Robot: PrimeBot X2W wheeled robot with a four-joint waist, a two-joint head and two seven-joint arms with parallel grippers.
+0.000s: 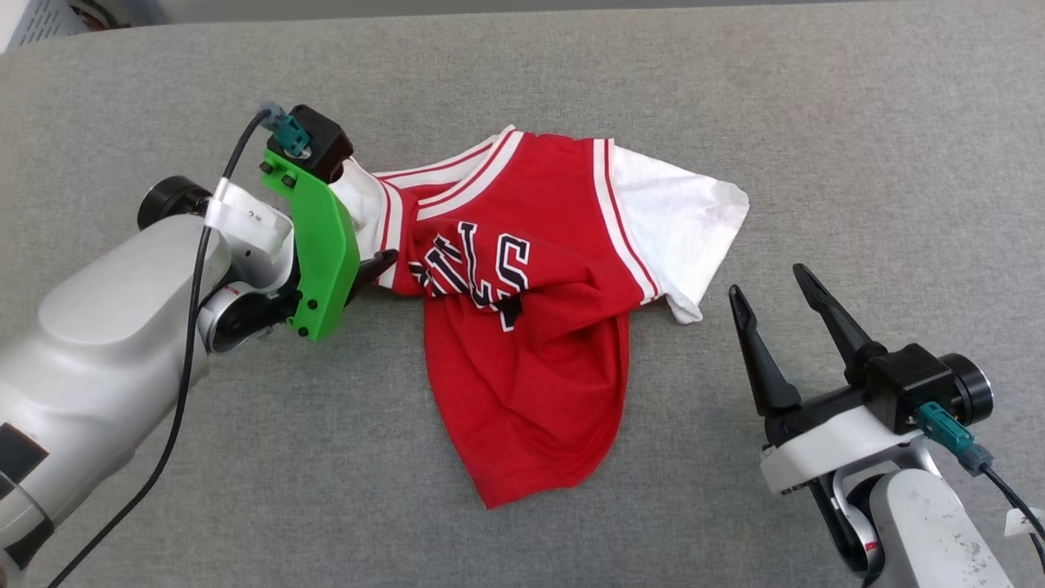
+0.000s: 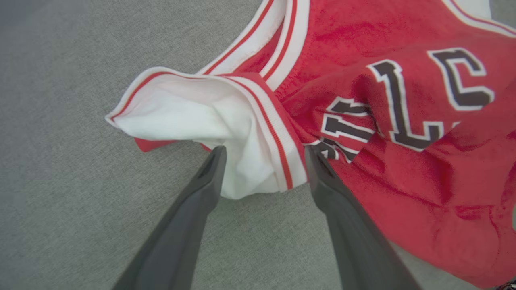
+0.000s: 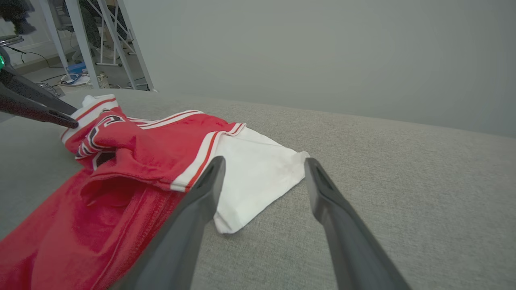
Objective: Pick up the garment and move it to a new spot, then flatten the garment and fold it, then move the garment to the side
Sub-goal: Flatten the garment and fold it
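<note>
The garment (image 1: 531, 327) is a red jersey with white sleeves and black lettering. It lies crumpled in the middle of the grey surface, its lower half folded toward me. My left gripper (image 1: 369, 265) is at its left sleeve. In the left wrist view that gripper (image 2: 265, 155) is open, and the white sleeve (image 2: 242, 133) with striped trim lies between its fingertips. My right gripper (image 1: 767, 282) stands open to the right of the other white sleeve (image 1: 678, 220), apart from it. In the right wrist view this sleeve (image 3: 258, 177) lies just ahead of the open right gripper (image 3: 265, 161).
A grey fabric surface (image 1: 857, 122) stretches all round the jersey. A white basket (image 1: 41, 20) shows at the far left corner. Beyond the surface's far edge stand metal frame legs (image 3: 100, 40) and floor clutter, with a plain grey wall (image 3: 322, 48) behind.
</note>
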